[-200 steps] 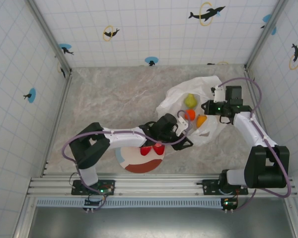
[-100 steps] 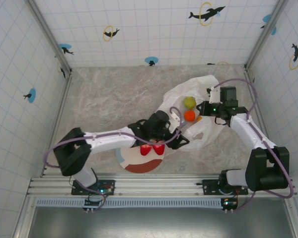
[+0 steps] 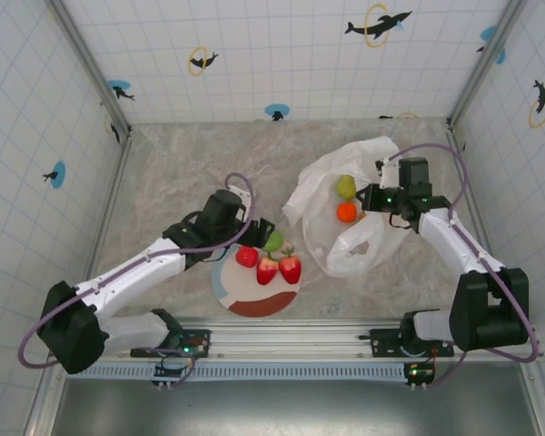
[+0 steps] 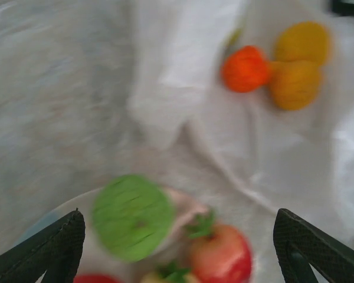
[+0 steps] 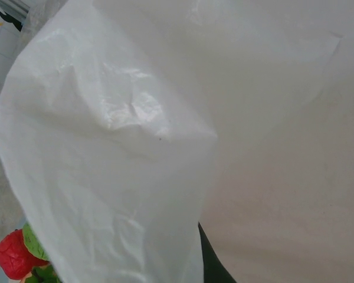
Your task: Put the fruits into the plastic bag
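The plastic bag (image 3: pixel 352 238) lies crumpled right of centre, and my right gripper (image 3: pixel 371 195) is shut on its upper edge. Inside the bag rest a yellow-green pear (image 3: pixel 346 186) and an orange ball (image 3: pixel 346 212). On the plate (image 3: pixel 254 302) sit a green apple (image 3: pixel 272 241), a red apple (image 3: pixel 246 256) and two strawberries (image 3: pixel 267 270). My left gripper (image 3: pixel 252 234) hovers open at the plate's far edge beside the green apple (image 4: pixel 133 215). Its fingers (image 4: pixel 53 247) stand wide apart and hold nothing. The orange ball (image 4: pixel 245 68) shows beyond, in the bag. White bag film (image 5: pixel 124 147) drapes over my right gripper's dark finger (image 5: pixel 209 262).
Tiled walls with metal corner posts (image 3: pixel 95 73) close in the marble table on three sides. The arm bases stand on a rail (image 3: pixel 291 341) at the near edge. Bare tabletop (image 3: pixel 191 168) lies left and behind the plate.
My left gripper has pulled back left from the bag mouth to the plate's far edge and opened. The green apple and red apple on the plate have come into view. The right gripper keeps holding the bag.
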Robot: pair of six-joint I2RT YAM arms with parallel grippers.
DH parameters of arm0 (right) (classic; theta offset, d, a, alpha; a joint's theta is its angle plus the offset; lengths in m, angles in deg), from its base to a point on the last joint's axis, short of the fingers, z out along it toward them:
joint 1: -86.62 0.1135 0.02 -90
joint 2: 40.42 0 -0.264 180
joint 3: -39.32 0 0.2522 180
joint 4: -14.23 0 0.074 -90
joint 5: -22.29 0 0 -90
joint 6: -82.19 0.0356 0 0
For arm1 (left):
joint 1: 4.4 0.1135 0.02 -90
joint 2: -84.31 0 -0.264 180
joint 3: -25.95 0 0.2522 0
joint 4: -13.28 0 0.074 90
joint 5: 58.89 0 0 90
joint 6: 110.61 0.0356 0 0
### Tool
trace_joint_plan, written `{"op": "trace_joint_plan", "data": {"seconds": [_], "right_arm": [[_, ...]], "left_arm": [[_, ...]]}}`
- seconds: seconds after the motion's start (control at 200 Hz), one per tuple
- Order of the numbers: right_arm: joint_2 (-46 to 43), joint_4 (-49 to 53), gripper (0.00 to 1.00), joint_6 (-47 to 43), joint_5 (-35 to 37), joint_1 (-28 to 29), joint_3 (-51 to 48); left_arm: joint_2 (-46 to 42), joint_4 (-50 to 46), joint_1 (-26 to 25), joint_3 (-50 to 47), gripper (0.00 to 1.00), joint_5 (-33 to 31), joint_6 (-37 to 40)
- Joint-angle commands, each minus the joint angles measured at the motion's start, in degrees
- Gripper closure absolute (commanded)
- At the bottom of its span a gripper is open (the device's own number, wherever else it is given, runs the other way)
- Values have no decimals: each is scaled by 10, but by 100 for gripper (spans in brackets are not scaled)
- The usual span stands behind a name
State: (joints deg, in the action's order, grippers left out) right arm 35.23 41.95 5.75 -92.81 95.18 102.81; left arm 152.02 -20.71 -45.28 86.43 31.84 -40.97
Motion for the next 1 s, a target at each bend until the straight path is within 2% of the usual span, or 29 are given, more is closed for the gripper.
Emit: {"op": "trace_joint_plan", "data": {"seconds": [0.0,0.15,0.36,0.505,0.641,0.731,0.826,0.996], "right_arm": [[-9,-16,100,-12,-3,-1,-10],[-7,-21,100,-12,-10,-4,-12],[-20,-19,100,-13,-11,-10,-24],[-25,-23,100,-14,-13,-16,-35],[-24,-23,100,-15,-19,-17,-38],[-24,-21,100,-17,-19,-19,-38],[-25,-22,100,-17,-20,-22,-39],[-25,-27,100,-16,-22,-22,-48]], "left_arm": [[-3,-84,2,-1,9,-36,-12],[51,-69,1,36,8,8,13],[145,-50,-30,87,6,19,39],[198,-30,-48,113,5,10,42],[245,-35,-63,131,4,-39,42],[269,-37,-68,136,4,-46,43],[283,-30,-68,128,7,-42,39],[292,-6,-68,111,17,-32,24]]}}
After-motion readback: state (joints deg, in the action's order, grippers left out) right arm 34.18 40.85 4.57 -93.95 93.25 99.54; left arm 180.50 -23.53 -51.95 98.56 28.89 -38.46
